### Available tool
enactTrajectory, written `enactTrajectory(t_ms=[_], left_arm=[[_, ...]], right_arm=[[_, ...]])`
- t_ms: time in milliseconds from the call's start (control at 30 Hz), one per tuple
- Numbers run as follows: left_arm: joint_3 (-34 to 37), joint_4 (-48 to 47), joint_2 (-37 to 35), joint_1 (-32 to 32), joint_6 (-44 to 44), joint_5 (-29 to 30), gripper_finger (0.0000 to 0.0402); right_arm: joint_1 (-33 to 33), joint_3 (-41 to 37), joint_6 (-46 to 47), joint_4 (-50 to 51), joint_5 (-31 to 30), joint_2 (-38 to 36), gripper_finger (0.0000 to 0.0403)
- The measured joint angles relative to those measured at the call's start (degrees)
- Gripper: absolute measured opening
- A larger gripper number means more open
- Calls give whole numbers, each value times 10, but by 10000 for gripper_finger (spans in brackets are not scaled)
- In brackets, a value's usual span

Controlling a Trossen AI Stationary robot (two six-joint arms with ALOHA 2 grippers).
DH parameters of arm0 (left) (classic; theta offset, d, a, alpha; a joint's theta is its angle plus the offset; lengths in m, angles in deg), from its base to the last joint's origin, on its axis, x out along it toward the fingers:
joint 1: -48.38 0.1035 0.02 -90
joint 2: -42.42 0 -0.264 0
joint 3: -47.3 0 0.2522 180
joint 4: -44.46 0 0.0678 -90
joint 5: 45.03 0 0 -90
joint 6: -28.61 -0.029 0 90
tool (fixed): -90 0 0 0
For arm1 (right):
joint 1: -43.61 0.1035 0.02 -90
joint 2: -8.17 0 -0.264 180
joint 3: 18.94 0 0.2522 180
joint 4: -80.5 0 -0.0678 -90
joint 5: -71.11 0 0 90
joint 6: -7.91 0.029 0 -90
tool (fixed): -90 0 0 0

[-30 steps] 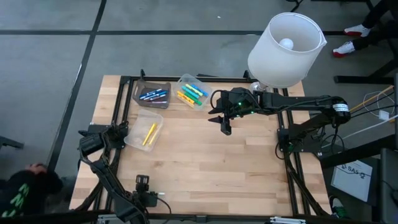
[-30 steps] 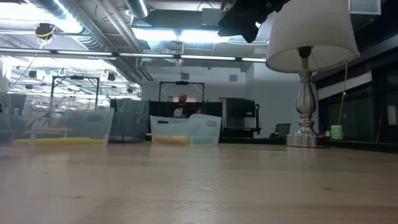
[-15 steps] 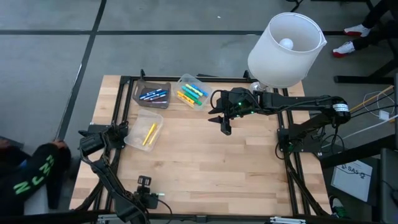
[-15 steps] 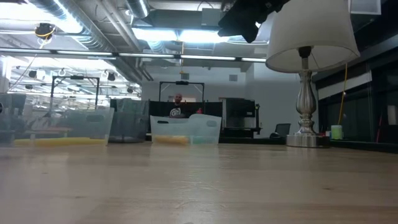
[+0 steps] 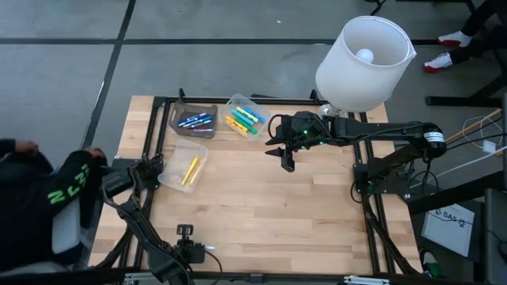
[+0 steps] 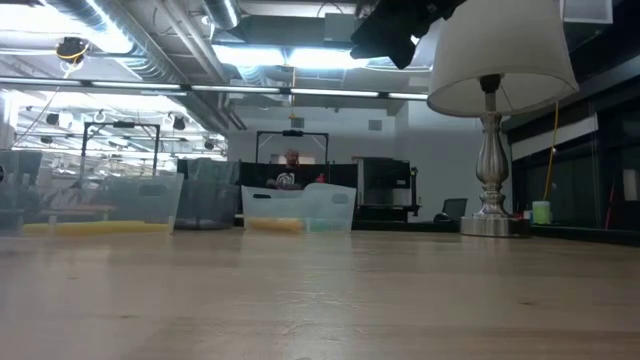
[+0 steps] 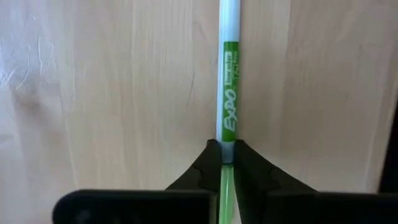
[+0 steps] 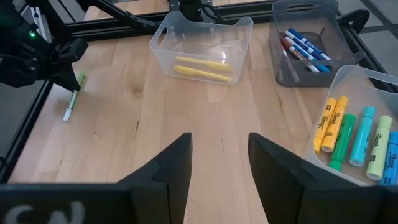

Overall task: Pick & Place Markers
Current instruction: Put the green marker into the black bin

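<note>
A green marker (image 7: 227, 93) with a white far end lies near the table's near-left corner (image 5: 203, 248), and my left gripper (image 7: 227, 163) is shut on it. The right wrist view shows the same marker (image 8: 71, 106) on the wood below that gripper (image 8: 74, 78). Yellow markers (image 5: 190, 169) lie in a clear bin (image 5: 176, 155). Blue markers (image 5: 195, 121) fill a dark bin, and mixed ones (image 5: 244, 119) a third bin. My right gripper (image 5: 287, 162) hangs open above the table's middle. My left gripper pinches the marker between its two fingertips at the green end of the barrel (image 7: 226, 149), just below the printed label. The fingers come from above, pointing steeply down, one on each side of the marker. The marker lies level along the wood; whether it is lifted I cannot tell.
A lamp with a white shade (image 5: 364, 63) stands at the far right. Black frame rails (image 5: 372, 229) run along the table's sides. A person in dark clothes (image 5: 40, 206) stands at the left edge. Bare wood (image 5: 269, 214) spans the middle and near right.
My left gripper has stayed near the table's near-left corner, and its fingers have drawn together on the green marker. The person has come from the picture's lower left up alongside the table's left edge. My right arm has kept still.
</note>
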Motion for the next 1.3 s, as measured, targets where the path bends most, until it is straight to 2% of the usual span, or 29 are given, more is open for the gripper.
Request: enactTrajectory(t_ms=[100,267,667,1000,1167,1300], left_arm=[[-2,14,-4,2,4,-2,1],[0,23,-10,12,43,-1,3],[1,28,-26,53,124,43,1],[1,27,-54,72,125,40,1],[1,32,-82,78,76,9,5],[1,75,-97,78,26,10,33]], right_arm=[[0,0,0,0,0,0,156],[0,0,0,0,0,0,156],[0,0,0,0,0,0,156],[0,0,0,0,0,0,156],[0,0,0,0,0,0,156],[0,0,0,0,0,0,156]])
